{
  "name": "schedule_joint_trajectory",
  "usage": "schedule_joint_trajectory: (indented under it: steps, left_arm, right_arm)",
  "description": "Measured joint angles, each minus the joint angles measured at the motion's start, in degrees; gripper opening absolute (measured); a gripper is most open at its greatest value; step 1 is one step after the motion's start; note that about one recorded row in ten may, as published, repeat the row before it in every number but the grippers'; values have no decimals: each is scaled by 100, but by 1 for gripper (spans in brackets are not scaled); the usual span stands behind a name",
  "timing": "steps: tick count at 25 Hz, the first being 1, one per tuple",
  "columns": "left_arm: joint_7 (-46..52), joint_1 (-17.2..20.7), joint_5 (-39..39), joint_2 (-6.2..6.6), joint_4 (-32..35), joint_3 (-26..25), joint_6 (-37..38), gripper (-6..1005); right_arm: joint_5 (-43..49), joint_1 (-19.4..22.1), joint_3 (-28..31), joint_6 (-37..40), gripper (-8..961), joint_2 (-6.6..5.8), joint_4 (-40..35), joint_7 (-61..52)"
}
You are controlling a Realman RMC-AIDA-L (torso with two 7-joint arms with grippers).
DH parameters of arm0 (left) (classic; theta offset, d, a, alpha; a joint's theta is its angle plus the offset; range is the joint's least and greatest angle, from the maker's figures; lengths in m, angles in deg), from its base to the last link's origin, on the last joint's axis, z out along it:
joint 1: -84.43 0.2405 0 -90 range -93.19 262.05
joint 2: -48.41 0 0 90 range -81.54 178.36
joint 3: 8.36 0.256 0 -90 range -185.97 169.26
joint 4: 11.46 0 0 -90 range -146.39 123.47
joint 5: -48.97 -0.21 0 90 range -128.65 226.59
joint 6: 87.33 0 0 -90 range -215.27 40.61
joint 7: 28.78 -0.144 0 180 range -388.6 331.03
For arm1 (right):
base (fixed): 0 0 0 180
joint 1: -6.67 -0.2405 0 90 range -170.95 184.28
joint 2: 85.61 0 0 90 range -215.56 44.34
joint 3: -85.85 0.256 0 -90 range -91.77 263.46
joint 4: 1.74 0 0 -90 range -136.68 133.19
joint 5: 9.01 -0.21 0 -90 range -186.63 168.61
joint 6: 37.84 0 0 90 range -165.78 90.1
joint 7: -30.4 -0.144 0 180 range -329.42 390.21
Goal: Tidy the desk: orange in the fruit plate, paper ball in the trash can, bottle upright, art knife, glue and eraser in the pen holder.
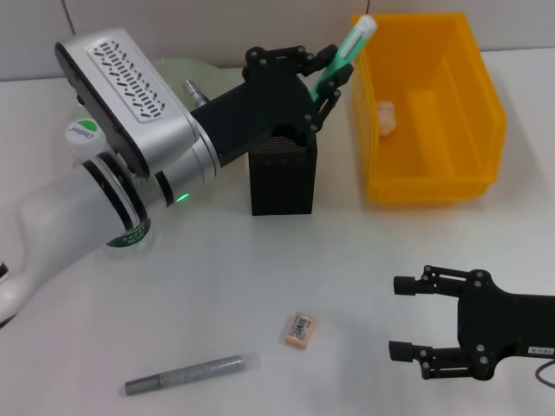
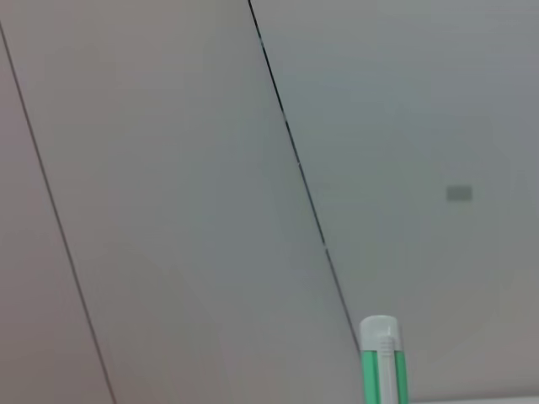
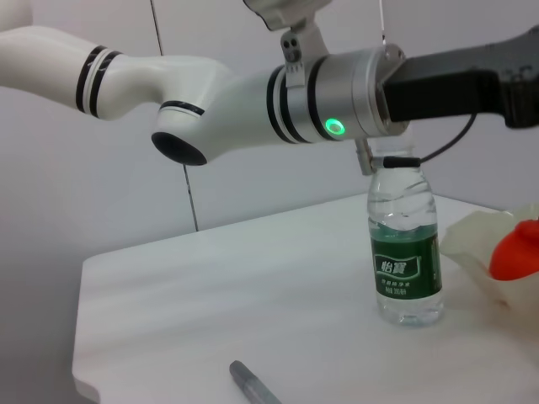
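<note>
So we're looking at the left gripper point(image 1: 328, 80) clenching a green-and-white glue stick point(image 1: 345, 54) right above the tall black mesh pen holder point(image 1: 283, 176), not dropping it yet. A crumpled paper ball point(image 1: 386, 116) is sitting in the bright yellow plastic trash can point(image 1: 427, 178), the clear green-label bottle point(image 3: 407, 243) is standing upright. The small tan eraser point(image 1: 297, 330) and grey art knife point(image 1: 192, 373) are lying on the white bench point(image 1: 347, 286). The right gripper point(image 1: 413, 318) is idling spread open. The fruit plate's mostly hidden.

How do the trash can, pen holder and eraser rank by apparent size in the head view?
Largest to smallest:
1. trash can
2. pen holder
3. eraser
No close calls.
</note>
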Motion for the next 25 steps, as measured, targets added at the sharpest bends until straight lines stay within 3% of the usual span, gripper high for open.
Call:
schedule_joint_trajectory:
  steps: [9, 25]
  left_arm:
    - [-441, -177, 278, 0, -383, 51, -127, 231]
    - [-412, -206, 601, 0, -454, 178, -228, 243]
  right_arm:
    - [6, -17, -1, -5, 792, 1, 0, -3]
    - [8, -26, -5, 14, 792, 10, 0, -39]
